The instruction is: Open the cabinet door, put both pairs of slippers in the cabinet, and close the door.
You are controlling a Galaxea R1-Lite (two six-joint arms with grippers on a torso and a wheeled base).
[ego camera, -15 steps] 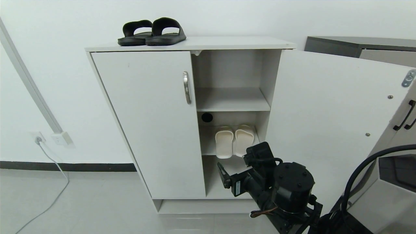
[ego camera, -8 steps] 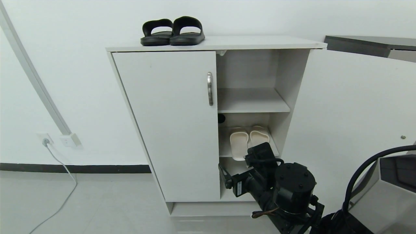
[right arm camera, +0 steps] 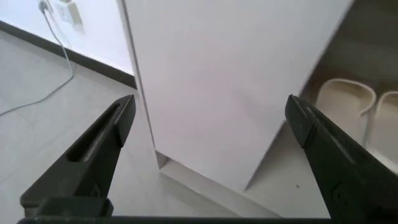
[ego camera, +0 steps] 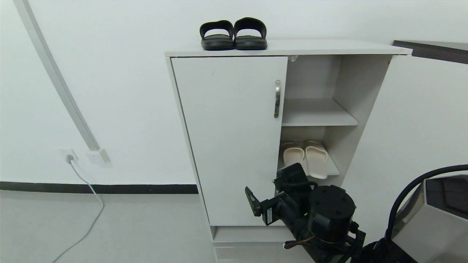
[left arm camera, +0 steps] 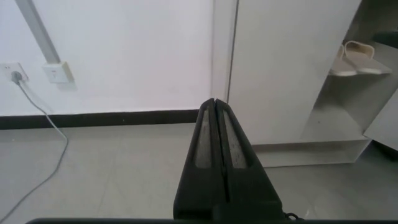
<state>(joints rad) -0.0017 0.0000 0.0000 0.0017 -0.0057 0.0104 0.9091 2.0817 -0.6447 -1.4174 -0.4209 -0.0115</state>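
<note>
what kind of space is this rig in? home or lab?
Likely a lab or office room staged as a home entryway: a white shoe cabinet against a bare wall, black slippers on top, beige slippers inside, and a wall socket with a cable.

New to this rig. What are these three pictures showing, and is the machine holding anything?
It is a wheeled robot with two arms, facing a white cabinet. The wide picture comes from a camera on its head; the other two come from cameras on its wrists, looking along each gripper. Its right door stands open, its left door is shut. Black slippers sit on top; cream slippers lie on a shelf inside. The left gripper is shut, the right gripper open; both hold nothing.
</note>
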